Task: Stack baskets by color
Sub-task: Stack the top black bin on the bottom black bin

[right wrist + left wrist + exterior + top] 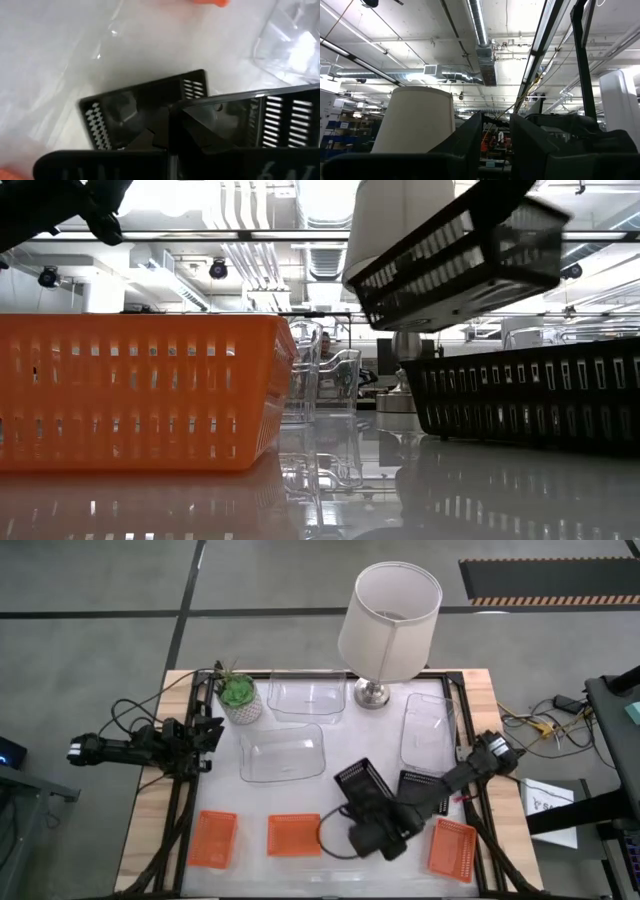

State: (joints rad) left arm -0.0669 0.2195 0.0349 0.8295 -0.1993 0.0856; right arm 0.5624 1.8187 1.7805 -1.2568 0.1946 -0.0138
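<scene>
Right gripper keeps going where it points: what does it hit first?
Beyond the black basket it holds, probably the white table near the other black basket; depth is unclear.

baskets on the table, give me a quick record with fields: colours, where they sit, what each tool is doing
orange baskets: three in the table's near row, left, middle, right
clear baskets: three farther back, by the plant, centre, right side
black baskets: one lifted and tilted; at least one more on the table beside it
right tool: shut on the lifted black basket, above the table
left tool: at the table's left edge, holding nothing
stacking: no finished stack visible
other items: lamp, plant
</scene>
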